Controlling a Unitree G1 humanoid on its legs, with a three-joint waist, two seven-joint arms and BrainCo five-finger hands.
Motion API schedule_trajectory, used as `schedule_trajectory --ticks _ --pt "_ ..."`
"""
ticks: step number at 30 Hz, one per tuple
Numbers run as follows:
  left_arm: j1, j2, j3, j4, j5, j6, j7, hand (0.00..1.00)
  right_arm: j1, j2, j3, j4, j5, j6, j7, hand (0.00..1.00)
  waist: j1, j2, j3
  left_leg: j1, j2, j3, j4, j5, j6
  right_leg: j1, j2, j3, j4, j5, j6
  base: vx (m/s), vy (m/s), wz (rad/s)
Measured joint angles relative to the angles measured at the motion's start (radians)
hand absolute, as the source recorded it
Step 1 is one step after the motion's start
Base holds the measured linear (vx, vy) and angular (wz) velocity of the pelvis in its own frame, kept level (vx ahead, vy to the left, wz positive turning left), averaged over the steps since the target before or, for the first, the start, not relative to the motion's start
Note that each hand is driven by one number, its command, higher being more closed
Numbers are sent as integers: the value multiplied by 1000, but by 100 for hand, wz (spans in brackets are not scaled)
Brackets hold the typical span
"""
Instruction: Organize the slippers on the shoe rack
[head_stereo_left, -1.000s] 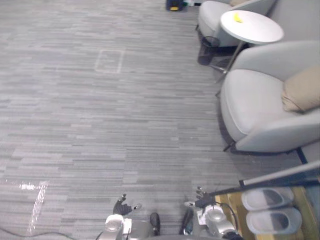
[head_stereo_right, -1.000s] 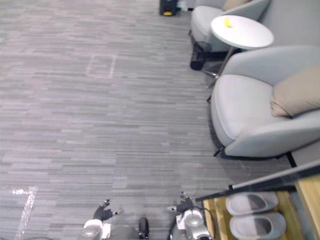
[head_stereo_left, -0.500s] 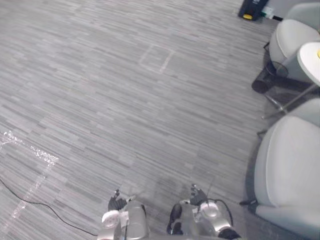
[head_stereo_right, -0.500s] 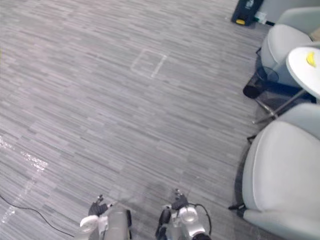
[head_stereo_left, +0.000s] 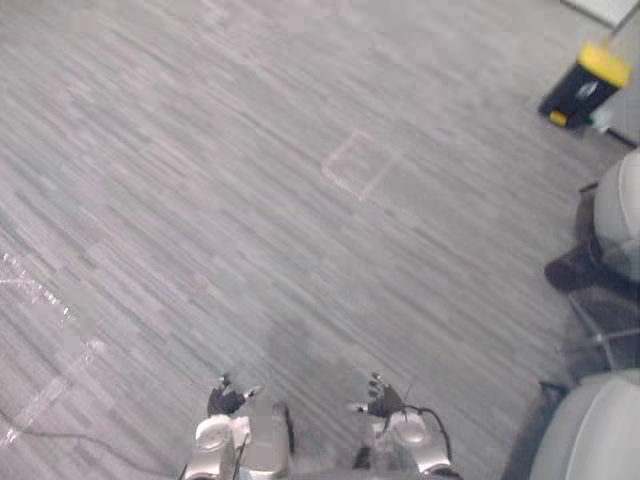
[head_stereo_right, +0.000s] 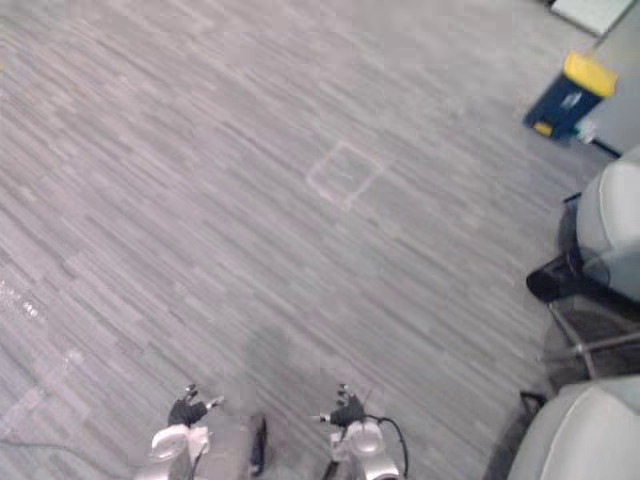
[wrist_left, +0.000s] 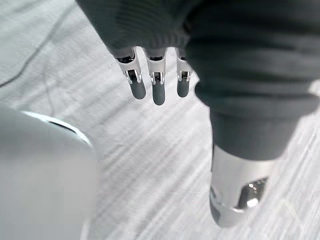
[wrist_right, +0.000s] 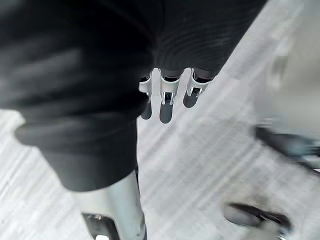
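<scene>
Both hang over grey floor (head_stereo_left: 300, 200) | my left robot hand (head_stereo_left: 225, 402): fingers straight, empty | my right robot hand (head_stereo_left: 380, 404): fingers straight, empty

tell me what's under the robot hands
Just grey striped floor beneath the left robot hand and right robot hand, both open and empty. The spot straight below each is hidden by it.

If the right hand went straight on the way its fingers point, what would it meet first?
Probably only the grey floor; nothing else lies ahead of the right hand, though depth is unclear.
</scene>
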Motion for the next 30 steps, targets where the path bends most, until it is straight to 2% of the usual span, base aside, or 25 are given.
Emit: schedule_trajectory --ticks 1,2,4,5,6,7,8,9,10,11,12,13,15,16,19,20,21,22,23,24,26,27,28,29,30 --pt "-4 -1 0 5 0 0 0 0 -1 -2 0 0 -1 0 0 0 -3 3 2 15 1 -1 -14 -1 -1 -16 11 -7 -58 3 0 443 21 14" --pt "-8 -5 0 7 0 1 0 0 -10 -10 10 0 -6 -8 -1 0 -21 8 6 71 1 -6 -64 -10 -17 -63 60 -5 -299 69 11 446 11 14" --pt "-9 -4 -5 13 3 1 0 0 -19 -16 19 0 -16 -9 0 0 -32 -2 3 131 -21 -8 -110 -18 -32 -96 90 19 -519 163 47 655 -39 25" --pt "-10 0 -21 24 14 0 0 0 -21 -23 19 -1 -34 -9 0 0 -33 -11 2 195 -41 -13 -120 -48 -78 -128 94 47 -545 198 11 746 -91 32" --pt "-5 0 -21 24 17 0 -1 0 -18 -24 19 -1 -34 -8 1 0 -33 -15 -2 212 -43 -18 -118 -55 -88 -126 96 52 -545 204 -3 805 -138 74" --pt "9 -1 -21 21 19 -4 -1 0 6 -24 17 -5 -34 -7 5 0 -48 -23 -34 239 -37 -75 -72 -92 -105 -126 107 89 -508 278 -104 732 -165 101" --pt "7 -6 -21 24 20 -5 -1 0 5 -26 13 -6 -35 -3 9 0 -66 -8 -46 217 -10 -115 48 -101 -118 -120 117 70 -442 310 -120 743 -182 102" --pt "7 -13 -19 23 20 -4 -1 0 4 -29 12 -8 -35 -1 10 0 -66 10 -45 191 16 -119 129 -99 -120 -106 131 52 -428 289 -131 733 -213 61" --pt "10 -29 -10 19 24 -3 -1 0 10 -35 12 -20 -35 2 13 0 -68 51 -46 114 72 -112 331 -66 -145 -55 174 31 -437 257 -144 869 -210 -8" --pt "31 -64 33 16 41 3 -1 0 26 -33 19 -55 -33 9 14 0 -55 102 -47 -33 164 -98 691 185 -131 36 254 48 -477 200 -165 727 -167 -29" --pt "33 -63 42 7 41 7 -2 0 28 -23 19 -60 -33 11 14 0 -45 109 -45 -66 188 -92 761 193 -133 57 270 56 -485 186 -174 705 -96 -59" --pt "28 -62 42 -7 43 13 -1 0 29 -8 15 -63 -32 12 12 0 -34 108 -39 -127 222 -70 882 155 -133 105 290 79 -491 160 -178 531 -56 -50" --pt "9 -36 37 -56 48 10 -2 0 29 17 11 -57 -31 22 7 0 -5 50 -30 -283 216 -14 929 42 -116 257 275 144 -552 115 -167 729 -89 -47" --pt "10 -31 35 -62 48 9 -2 0 27 19 13 -54 -30 21 6 0 0 41 -30 -307 211 -1 899 27 -114 281 269 157 -571 114 -166 777 -26 -57" --pt "-1 -17 18 -85 48 -3 -2 0 -20 14 14 -35 -25 20 -2 0 10 12 -13 -404 125 -4 506 -6 -115 391 213 223 -633 97 -137 592 103 -71" --pt "-3 -23 17 -86 47 -6 -2 0 -28 4 13 -25 -25 19 -3 0 20 18 -6 -406 75 -69 242 61 -128 430 187 252 -634 69 -102 423 173 -55" --pt "-3 -27 17 -86 47 -7 -2 0 -28 -1 12 -22 -25 19 -3 0 24 23 -5 -404 66 -94 160 95 -134 442 184 264 -635 57 -93 527 265 -78" --pt "-2 -37 17 -82 43 -9 -2 0 -27 -8 11 -2 -26 18 -4 0 33 39 -5 -383 65 -132 21 253 -167 478 180 300 -640 19 -56 524 310 -67" --pt "-9 -22 16 -73 40 -9 -1 0 -32 4 11 36 -27 21 -6 0 37 11 -5 -360 37 -113 31 301 -140 503 149 327 -640 2 -40 624 345 -57" --pt "-12 -17 16 -72 40 -8 -1 0 -35 8 13 36 -27 20 -4 0 30 -1 -13 -363 31 -110 40 289 -128 496 139 326 -627 6 -39 621 320 -38" --pt "-13 -18 3 -63 38 -8 -1 0 -19 11 2 36 -32 18 -2 0 25 2 -17 -366 29 -80 188 156 -83 443 103 339 -426 11 -27 523 259 -31" --pt "-13 -16 0 -60 38 -8 -1 0 -13 12 -5 37 -33 18 -2 0 27 1 -17 -354 29 -68 203 133 -78 431 96 341 -369 7 -20 493 260 -36" --pt "-12 -11 -4 -47 38 -8 -1 0 -6 9 -7 43 -34 19 0 0 30 -2 -17 -310 29 -30 228 83 -59 370 67 346 -184 20 13 549 287 -62" --pt "-11 -5 -9 -26 38 -4 -1 0 -9 6 -13 55 -35 20 2 0 27 7 -12 -233 24 9 237 28 -42 275 14 326 81 88 36 452 232 -67" --pt "-10 -2 -14 -17 39 -2 -1 0 -9 5 -13 55 -35 20 3 0 25 11 -9 -204 23 19 236 17 -36 248 -5 307 161 89 27 438 210 -55"
